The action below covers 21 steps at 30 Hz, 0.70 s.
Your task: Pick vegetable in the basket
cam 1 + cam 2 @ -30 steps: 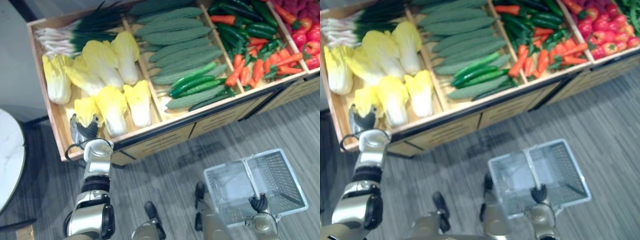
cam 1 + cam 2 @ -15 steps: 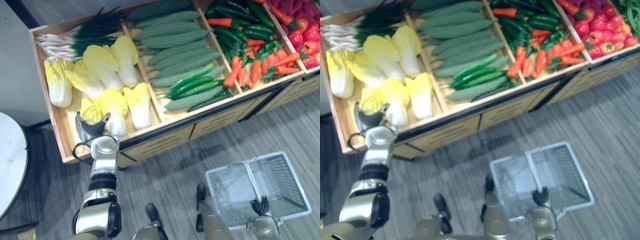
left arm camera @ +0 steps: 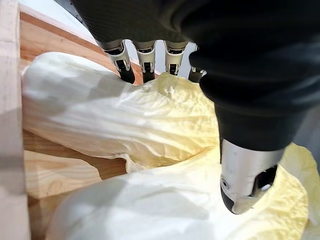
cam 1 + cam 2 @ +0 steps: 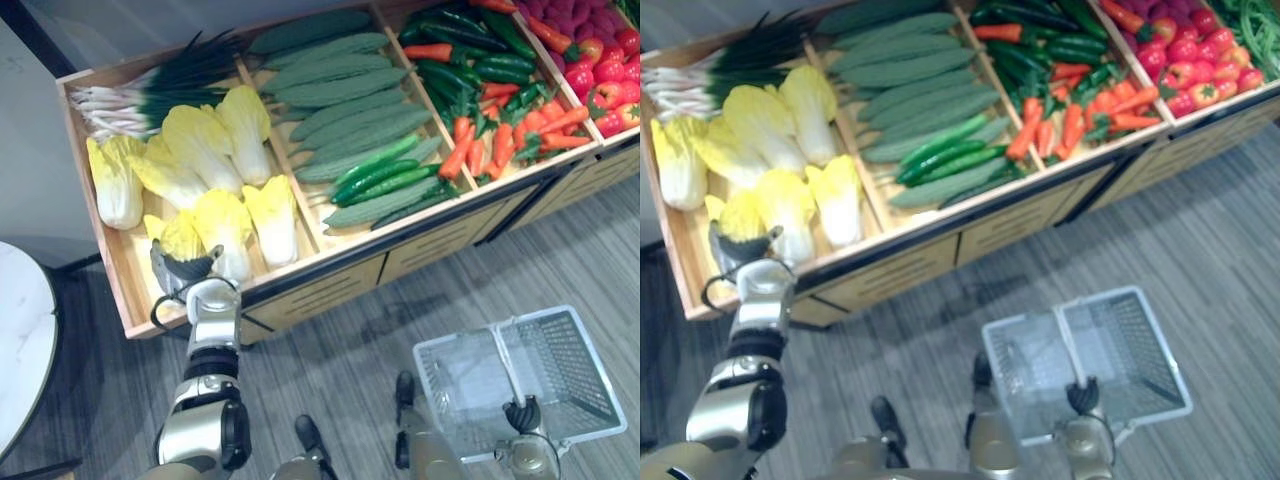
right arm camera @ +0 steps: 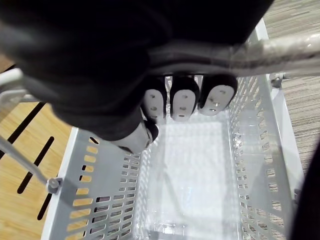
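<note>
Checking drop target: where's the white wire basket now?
The white wire basket hangs from the right hand, lower right in the eye views, over grey floor before the wooden vegetable stand.

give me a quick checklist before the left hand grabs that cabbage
1. Left hand at cabbage: ok, fingertips at its leaves.
2. Grip closed on cabbage: not ok, fingers straight, thumb apart.
3. Cabbage free of its neighbour: cannot tell, they lie pressed together.
4. Right hand holding basket handle: ok, fingers curled round it.
5. Room in basket: ok, it is empty.
</note>
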{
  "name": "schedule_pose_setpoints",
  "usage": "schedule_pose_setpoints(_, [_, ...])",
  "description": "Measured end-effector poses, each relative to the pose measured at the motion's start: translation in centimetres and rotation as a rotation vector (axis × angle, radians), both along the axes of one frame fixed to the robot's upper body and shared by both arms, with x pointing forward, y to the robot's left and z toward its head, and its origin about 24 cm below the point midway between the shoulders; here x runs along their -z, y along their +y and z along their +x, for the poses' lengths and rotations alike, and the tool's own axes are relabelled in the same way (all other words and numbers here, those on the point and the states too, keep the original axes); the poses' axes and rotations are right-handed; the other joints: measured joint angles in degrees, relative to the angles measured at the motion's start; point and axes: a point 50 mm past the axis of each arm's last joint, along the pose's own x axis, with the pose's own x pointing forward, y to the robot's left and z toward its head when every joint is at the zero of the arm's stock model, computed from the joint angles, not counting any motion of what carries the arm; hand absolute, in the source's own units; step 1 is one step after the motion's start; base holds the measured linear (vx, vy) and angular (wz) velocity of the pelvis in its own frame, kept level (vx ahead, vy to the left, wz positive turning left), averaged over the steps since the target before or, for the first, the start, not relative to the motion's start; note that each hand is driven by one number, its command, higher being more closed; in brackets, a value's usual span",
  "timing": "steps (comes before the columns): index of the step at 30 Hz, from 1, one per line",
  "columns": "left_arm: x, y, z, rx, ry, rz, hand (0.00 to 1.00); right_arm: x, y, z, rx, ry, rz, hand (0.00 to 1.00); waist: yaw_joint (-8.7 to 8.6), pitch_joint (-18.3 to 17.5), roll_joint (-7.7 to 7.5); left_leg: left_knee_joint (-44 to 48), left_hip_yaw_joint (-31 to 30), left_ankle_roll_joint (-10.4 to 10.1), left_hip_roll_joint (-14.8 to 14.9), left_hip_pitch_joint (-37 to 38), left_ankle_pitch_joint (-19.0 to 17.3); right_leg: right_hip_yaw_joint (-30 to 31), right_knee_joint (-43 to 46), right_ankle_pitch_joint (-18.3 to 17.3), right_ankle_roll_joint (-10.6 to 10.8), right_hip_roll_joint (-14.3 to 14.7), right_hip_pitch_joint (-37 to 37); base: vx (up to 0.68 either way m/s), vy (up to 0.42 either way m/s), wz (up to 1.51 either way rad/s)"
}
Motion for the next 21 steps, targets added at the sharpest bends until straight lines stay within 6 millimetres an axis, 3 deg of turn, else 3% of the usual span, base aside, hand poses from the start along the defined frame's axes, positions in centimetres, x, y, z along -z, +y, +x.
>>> schedule_pose_setpoints(5, [0.8, 1.5, -0.5, -0.05, 0.059, -0.008, 0.0, 0.0, 0.0, 0.0, -0.001, 0.002, 0.0, 1.0, -0.07, 0.0, 0.0, -0.1, 0.2, 0.0, 0.1, 0.1, 0.0, 0.2, 0.0, 0.0, 0.0, 0.1, 0.0, 0.01, -0.009, -0.01])
schedule_pose_setpoints(10, [2.9, 2.2, -1.6, -0.11, 0.158, -0.049, 0.0, 0.3, 0.1, -0.2, -0.007, 0.012, -0.001, 1.0, 0.07, 0.1, -0.14, -0.3, 0.3, -0.1, 0.3, 0.1, -0.1, 0.3, -0.1, 0.0, 0.0, 0.1, -0.1, 0.03, -0.019, -0.01])
schedule_pose_setpoints(21, [3.2, 3.6, -2.4, -0.153, 0.206, -0.051, 0.0, 0.5, 0.6, -0.3, -0.039, 0.021, -0.002, 1.0, 0.06, 0.3, -0.5, -0.3, 1.3, -0.4, 0.8, 0.1, -0.3, 1.2, -0.1, 0.0, 0.0, 0.6, -0.6, 0.02, -0.013, -0.05])
